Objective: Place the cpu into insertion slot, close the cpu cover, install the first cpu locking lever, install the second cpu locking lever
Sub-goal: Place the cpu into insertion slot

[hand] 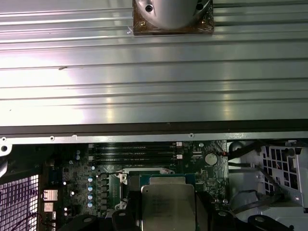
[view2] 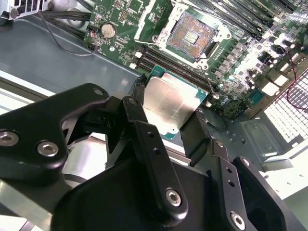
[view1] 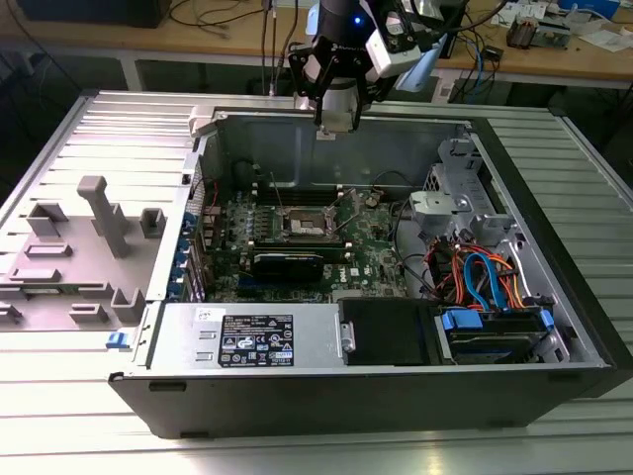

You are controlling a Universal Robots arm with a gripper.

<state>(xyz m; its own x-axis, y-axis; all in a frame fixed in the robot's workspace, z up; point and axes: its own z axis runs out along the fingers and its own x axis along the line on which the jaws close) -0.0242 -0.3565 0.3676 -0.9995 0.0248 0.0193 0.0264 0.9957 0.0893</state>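
— What does the gripper [view2: 170,98] hold?
— It is closed on the cpu [view2: 168,111] and grips it by two opposite edges.
— And where is the cpu?
— High over the slot [view2: 190,34], well apart from it. The slot is open, and its contact field is uncovered.

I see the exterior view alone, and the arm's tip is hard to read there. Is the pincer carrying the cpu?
Observer: Yes. In the second wrist view the pincer is shut on the cpu, gripping two opposite edges.
Operator: Is the slot free?
Observer: The slot lies open with its gold contacts bare and nothing in it.
Operator: Which face of the cpu is up?
Observer: Its silver metal top faces both wrist cameras.
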